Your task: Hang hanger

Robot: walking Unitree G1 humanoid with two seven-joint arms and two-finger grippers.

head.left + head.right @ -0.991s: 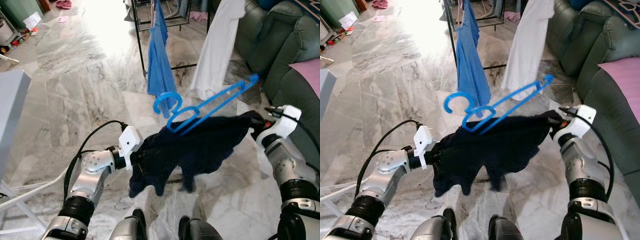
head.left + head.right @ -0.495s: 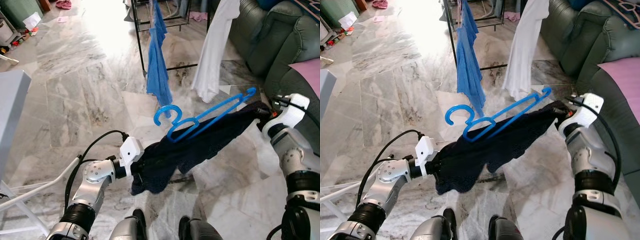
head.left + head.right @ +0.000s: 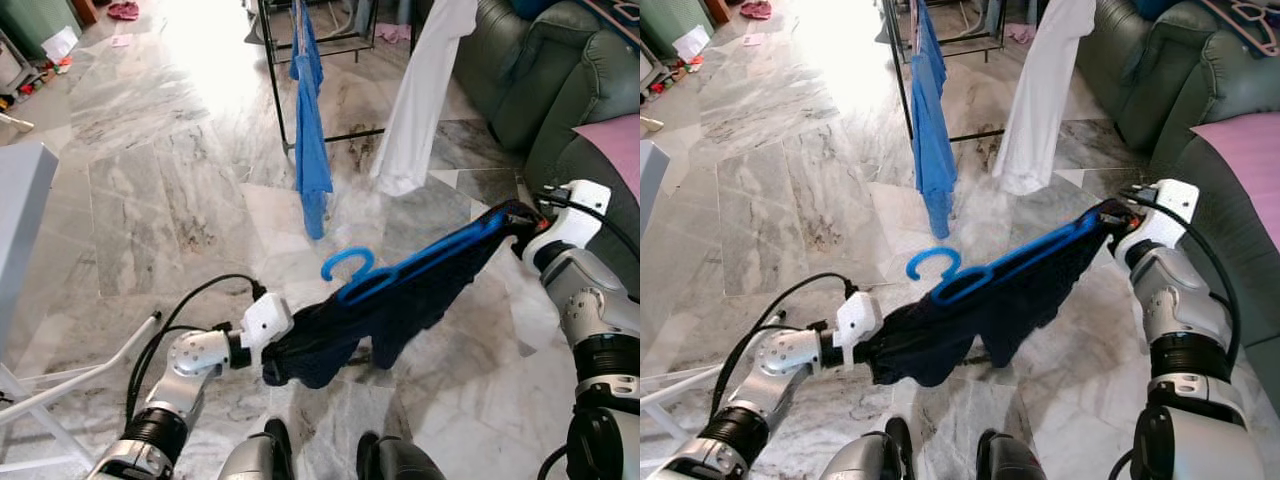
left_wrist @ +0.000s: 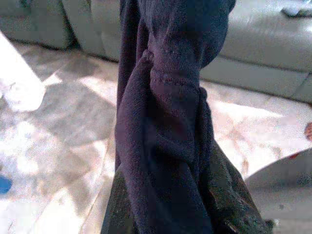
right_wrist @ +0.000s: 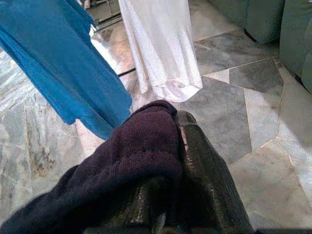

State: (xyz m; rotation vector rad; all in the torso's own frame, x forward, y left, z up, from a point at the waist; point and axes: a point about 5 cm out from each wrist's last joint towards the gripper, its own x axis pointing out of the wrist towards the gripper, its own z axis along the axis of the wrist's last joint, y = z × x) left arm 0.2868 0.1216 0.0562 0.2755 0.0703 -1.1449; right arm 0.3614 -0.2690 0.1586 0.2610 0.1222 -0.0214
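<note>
Left gripper: fingers buried in the lower end of the dark navy garment, clamped on a bunched fold of it, as the left wrist view confirms. Right gripper: fingers pinched on the garment's upper end, knit fabric wadded over one finger in the right wrist view.

The garment is stretched taut between both grippers, above the marble floor. The blue hanger lies along its top edge, long axis rising from the robot's lower left to its upper right. The hook stands free at mid-span, curling toward the left.

Beyond stand the black drying rack, a blue shirt and a white garment. Green sofa at right.
</note>
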